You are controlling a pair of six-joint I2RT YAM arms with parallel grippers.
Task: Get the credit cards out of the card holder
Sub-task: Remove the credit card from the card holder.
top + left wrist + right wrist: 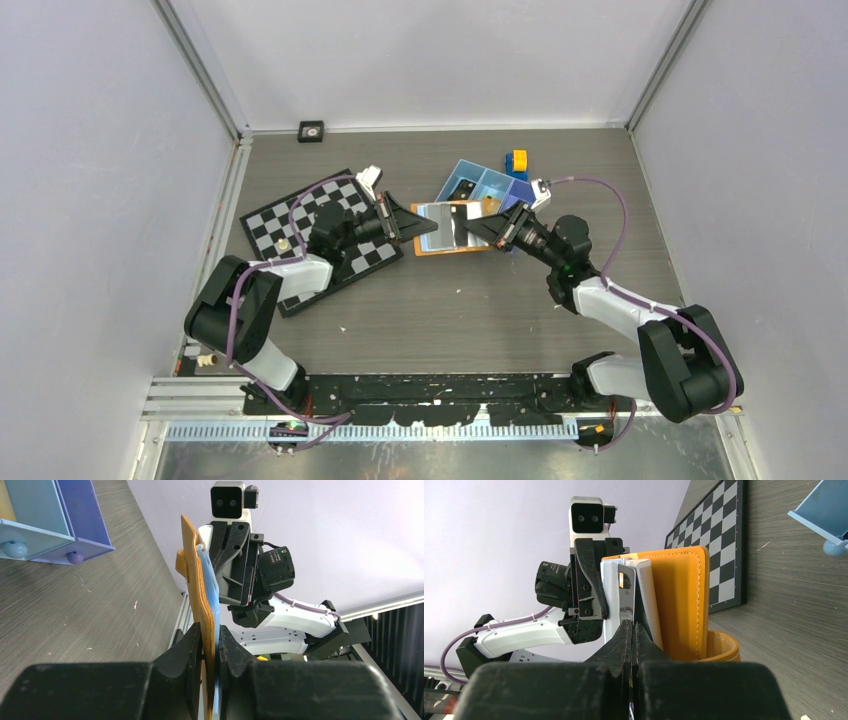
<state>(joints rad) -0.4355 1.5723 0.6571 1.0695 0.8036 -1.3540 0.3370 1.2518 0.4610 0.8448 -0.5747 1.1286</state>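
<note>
The orange card holder [432, 245] is held open and flat above the table between the two arms, its greyish sleeves [440, 222] facing up. My left gripper [405, 228] is shut on its left side. In the left wrist view the orange cover [197, 580] and a bluish sleeve sit pinched between the fingers [211, 632]. My right gripper [487, 230] meets it from the right. Its jaws [632, 625] are shut on the edge of a thin silvery credit card [626, 592] that lies beside the white sleeves and the orange cover [681, 605]. The closing tab [721, 647] curls out near my right fingers.
A blue three-compartment tray [480, 185] lies just behind the holder, with a small yellow-and-blue block [517, 162] beyond it. A chessboard [320, 235] lies under the left arm, with a small piece [285, 243] on it. White walls close in on three sides.
</note>
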